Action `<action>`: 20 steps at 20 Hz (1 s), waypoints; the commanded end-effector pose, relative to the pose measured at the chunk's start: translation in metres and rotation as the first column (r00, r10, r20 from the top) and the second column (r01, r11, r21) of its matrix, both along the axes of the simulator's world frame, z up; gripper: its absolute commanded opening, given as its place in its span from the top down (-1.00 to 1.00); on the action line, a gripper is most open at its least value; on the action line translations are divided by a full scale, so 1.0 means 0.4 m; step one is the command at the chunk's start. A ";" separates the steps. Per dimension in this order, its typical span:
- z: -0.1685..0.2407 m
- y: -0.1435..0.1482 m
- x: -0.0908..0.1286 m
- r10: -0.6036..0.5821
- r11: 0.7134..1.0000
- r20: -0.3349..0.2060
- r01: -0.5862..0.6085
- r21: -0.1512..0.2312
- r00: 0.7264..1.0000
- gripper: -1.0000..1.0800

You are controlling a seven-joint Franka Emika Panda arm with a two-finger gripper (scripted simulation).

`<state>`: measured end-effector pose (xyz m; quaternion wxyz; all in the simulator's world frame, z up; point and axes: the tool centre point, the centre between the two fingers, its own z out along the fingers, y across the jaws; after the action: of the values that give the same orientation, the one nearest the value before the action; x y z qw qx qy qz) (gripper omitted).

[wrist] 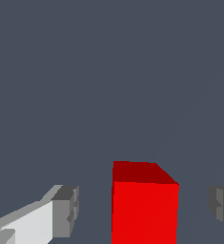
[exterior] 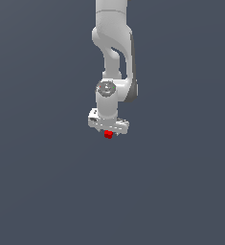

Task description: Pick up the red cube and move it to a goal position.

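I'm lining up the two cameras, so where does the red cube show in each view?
Exterior view: the red cube sits just under the white gripper, near the picture's middle.
Wrist view: the red cube fills the lower middle, standing between the two grey fingertips with a gap on each side.
Shared landmark: the gripper itself.

We see the red cube (wrist: 144, 205) with smooth, uniform, matt faces. The arm (exterior: 115, 57) above it looks like smooth white plastic with a soft sheen; the fingers (wrist: 66, 209) beside the cube carry dull grey pads.
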<state>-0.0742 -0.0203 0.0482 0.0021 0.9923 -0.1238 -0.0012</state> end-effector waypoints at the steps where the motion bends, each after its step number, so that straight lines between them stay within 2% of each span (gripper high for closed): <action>1: -0.029 0.001 -0.014 -0.022 1.000 0.002 0.022 0.001 1.000 -0.92; 9: -0.069 0.004 -0.030 -0.050 0.999 0.003 0.050 0.002 0.999 -0.92; 10: -0.069 0.004 -0.030 -0.050 0.999 0.003 0.050 0.002 0.999 1.00; 20: -0.069 0.004 -0.030 -0.050 0.999 0.003 0.050 0.002 0.999 1.00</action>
<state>-0.0861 -0.0185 0.0209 0.0005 0.9890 -0.1481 0.0001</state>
